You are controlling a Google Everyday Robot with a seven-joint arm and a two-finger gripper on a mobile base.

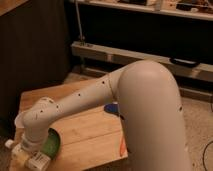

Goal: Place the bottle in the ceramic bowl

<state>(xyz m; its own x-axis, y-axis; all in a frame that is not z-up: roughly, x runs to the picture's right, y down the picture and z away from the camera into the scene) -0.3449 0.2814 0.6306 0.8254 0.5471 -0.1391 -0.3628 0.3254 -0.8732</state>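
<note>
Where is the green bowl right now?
The ceramic bowl lies low on the left of the camera view, at the wooden table's near left corner, partly covered by the end effector.
</note>
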